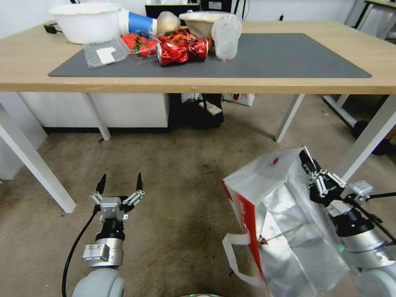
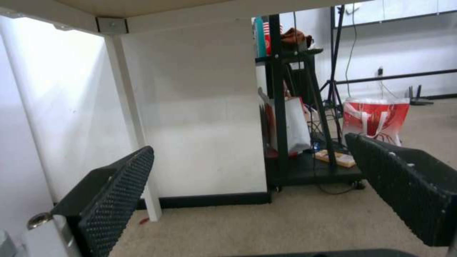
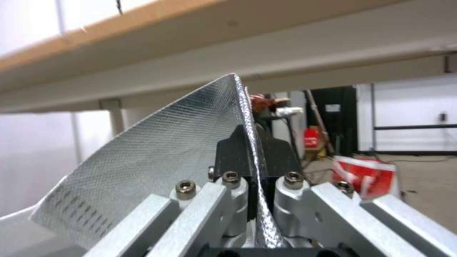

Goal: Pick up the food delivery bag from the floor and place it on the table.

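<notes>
Below the table's (image 1: 288,84) front edge, at lower right of head view, the right gripper (image 1: 310,165) pinches the foil rim of the food delivery bag (image 1: 284,222); right wrist view shows both black pads pressed together on that silver edge (image 3: 247,142). Bag hangs tilted, mouth open, foil lining showing, red side panel w/ white print too skewed to read, small round red logo near top, 1 white loop handle dangling. Can't tell if its bottom touches the floor (image 1: 165,165). Left gripper (image 1: 119,183) hovers low over the stained grey-brown carpet, fingers spread wide, holding nothing. Tabletop: light wood, dark grey mat (image 1: 268,57), crushed red drink can (image 1: 183,51), strawberries (image 1: 138,43), white bowl (image 1: 84,20), clear cups (image 1: 226,37).
</notes>
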Robot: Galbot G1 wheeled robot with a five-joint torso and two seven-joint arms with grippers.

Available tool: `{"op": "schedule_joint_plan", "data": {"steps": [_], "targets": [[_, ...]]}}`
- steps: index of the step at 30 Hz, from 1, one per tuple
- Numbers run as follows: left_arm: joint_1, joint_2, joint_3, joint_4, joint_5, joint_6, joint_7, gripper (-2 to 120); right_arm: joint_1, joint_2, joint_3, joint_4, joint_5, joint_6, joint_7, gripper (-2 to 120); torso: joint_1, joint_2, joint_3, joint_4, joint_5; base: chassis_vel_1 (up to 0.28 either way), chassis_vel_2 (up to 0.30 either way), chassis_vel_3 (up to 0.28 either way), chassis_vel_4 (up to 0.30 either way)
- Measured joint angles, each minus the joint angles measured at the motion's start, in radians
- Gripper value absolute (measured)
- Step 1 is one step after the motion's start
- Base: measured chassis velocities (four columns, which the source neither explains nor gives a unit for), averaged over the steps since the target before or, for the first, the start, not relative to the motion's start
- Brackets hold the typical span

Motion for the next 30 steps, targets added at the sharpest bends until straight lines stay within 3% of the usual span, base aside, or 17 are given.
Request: {"op": "schedule_joint_plan", "data": {"steps": [8, 11, 30], "targets": [[0.0, 0.002, -0.001, -0.003, -0.004, -0.001, -0.003, 100, 0.015, -0.011, 0.013, -0.006, 0.182, 0.007, -0.181, 0, 0.0, 0.0, 0.0, 0.0, 0.0001, 0.0, 0.0, 0.0, 0.0], [0.0, 0.003, -0.001, -0.006, -0.016, -0.001, -0.003, 100, 0.016, -0.017, 0.016, 0.005, 0.222, 0.006, -0.2, 0, 0.0, 0.0, 0.0, -0.0001, 0.0001, 0.0, 0.0, 0.0, 0.0], [-0.004, 0.01, -0.016, -0.015, -0.063, -0.041, 0.042, 100, 0.002, -0.091, 0.066, 0.137, 0.349, -0.094, -0.166, 0, 0.0, 0.0, 0.0, 0.0, 0.0001, 0.0, 0.0, 0.0, 0.0]]}}
